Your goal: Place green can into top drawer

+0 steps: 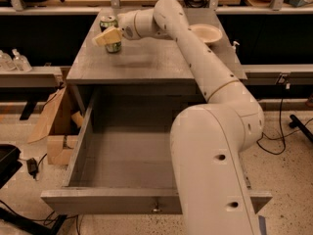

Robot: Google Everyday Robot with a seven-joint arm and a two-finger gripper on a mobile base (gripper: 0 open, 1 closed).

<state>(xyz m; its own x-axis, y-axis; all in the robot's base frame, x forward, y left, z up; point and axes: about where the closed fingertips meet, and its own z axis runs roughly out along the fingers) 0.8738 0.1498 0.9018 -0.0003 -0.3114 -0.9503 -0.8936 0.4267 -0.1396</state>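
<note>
The green can (pixel 108 23) stands upright on the grey cabinet top (pixel 146 62), near its far left corner. My gripper (pixel 108 36) is at the can, its cream tip across the can's front side. The can still rests on the top. The top drawer (pixel 98 200) is pulled fully out below, with its knob (pixel 156 209) at the centre of the front panel. Its inside holds nothing. My arm reaches from the lower right across the cabinet and hides the drawer's right part.
A cream bowl (pixel 205 32) sits on the cabinet top at the far right. A cardboard box (pixel 57 126) stands on the floor left of the drawer. Clear bottles (pixel 13 60) stand on a low shelf at the left. Cables lie on the floor at both sides.
</note>
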